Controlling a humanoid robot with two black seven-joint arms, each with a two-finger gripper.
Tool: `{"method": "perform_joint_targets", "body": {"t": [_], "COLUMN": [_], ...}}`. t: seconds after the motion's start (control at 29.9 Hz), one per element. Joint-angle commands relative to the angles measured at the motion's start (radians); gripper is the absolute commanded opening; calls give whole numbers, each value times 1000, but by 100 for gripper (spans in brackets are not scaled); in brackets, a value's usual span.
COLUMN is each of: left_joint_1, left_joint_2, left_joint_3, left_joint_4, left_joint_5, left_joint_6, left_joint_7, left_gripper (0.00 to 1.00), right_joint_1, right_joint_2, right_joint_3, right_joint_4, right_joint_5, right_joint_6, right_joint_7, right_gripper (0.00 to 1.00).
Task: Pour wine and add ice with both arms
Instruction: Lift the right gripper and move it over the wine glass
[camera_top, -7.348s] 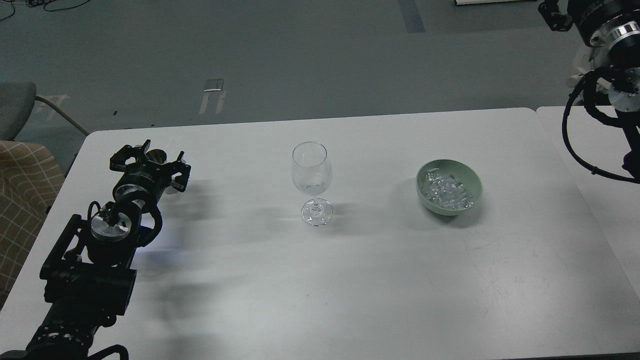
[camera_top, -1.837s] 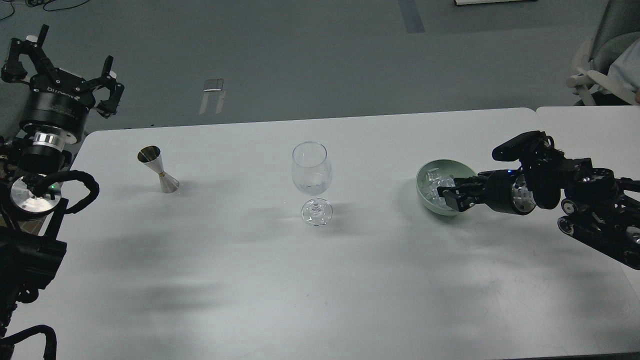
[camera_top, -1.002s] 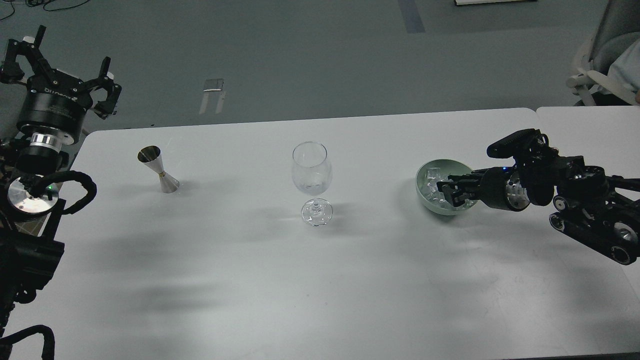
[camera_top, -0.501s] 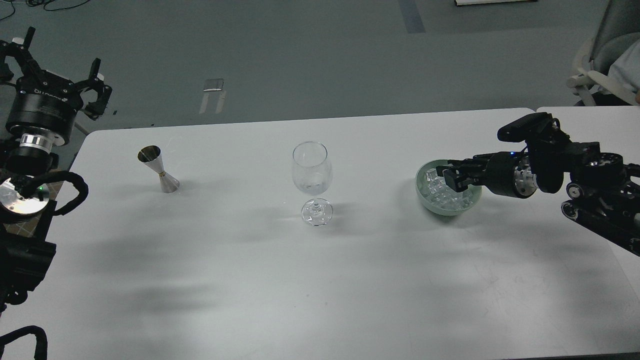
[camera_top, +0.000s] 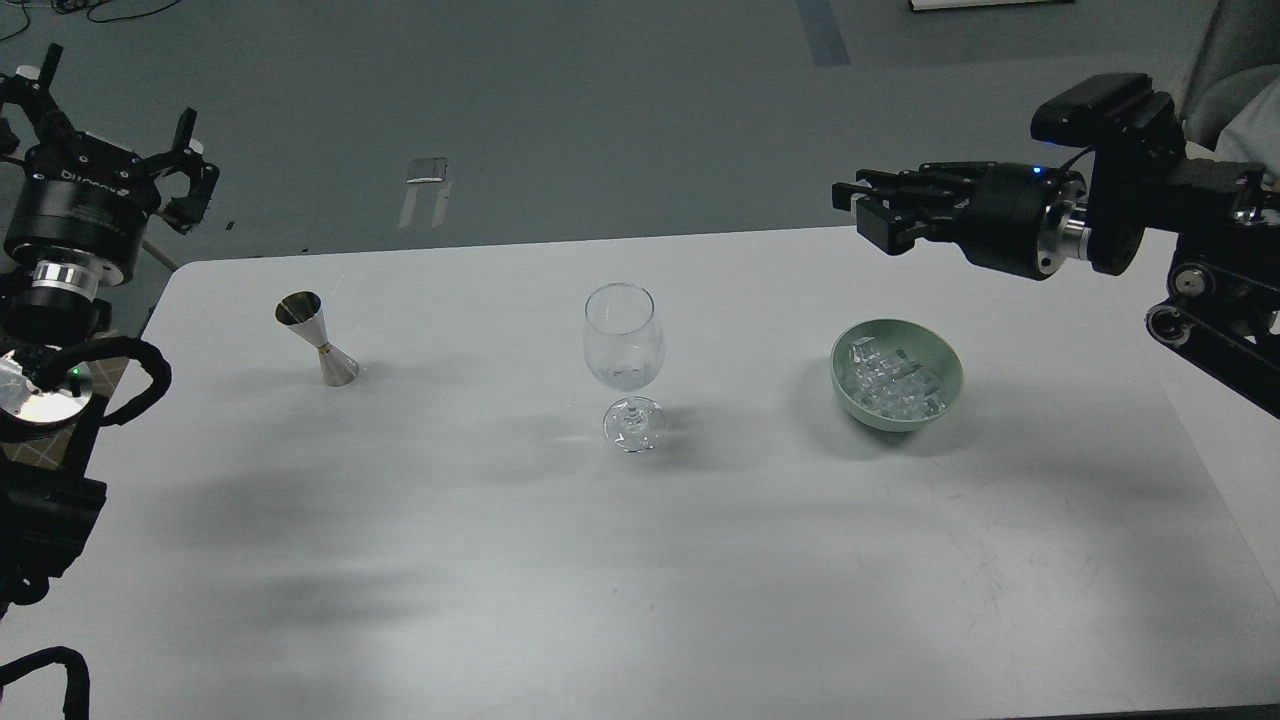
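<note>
Above ice (camera_top: 893, 382), right gripper (camera_top: 872, 208) seemingly closed, left gripper (camera_top: 105, 135) spread

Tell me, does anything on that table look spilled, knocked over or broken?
Nothing stands out. The wine glass and the metal jigger both stand upright, no ice lies on the table, and the table shows no puddle. Both grippers are lifted away from the objects.

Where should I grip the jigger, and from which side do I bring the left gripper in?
Grip the jigger at its narrow waist, where the two cones meet. It stands upright near the table's left end with nothing close by, so a level approach from the left by the left gripper, fingers either side of the waist, looks safest. The flaring cones above and below should stop slipping.
</note>
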Motion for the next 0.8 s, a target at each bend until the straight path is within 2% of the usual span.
{"method": "perform_joint_targets", "body": {"t": [0.0,0.43,0.57,0.77], "left_joint_1": [3,9,9,9], "left_joint_2": [13,41,43,41], "left_joint_3": [0,0,-1,-1], "left_joint_4": [0,0,0,0], "left_joint_5": [-6,-6,-8,-9], "left_joint_6": [-1,-1,-1,-1], "left_joint_7": [-1,-1,-1,-4], "left_gripper": [98,98,98,98], "right_joint_1": [21,40,47,47], "right_joint_2": [78,296,350,385], "right_joint_3": [48,28,-31,-62], "right_joint_4": [28,23,3,-10], "right_joint_5": [-4,-15,-25,-38], "right_joint_6": [-1,8,6,6], "right_joint_7": [-7,-32,-38,-45], "right_gripper": [27,28,28,28]}}
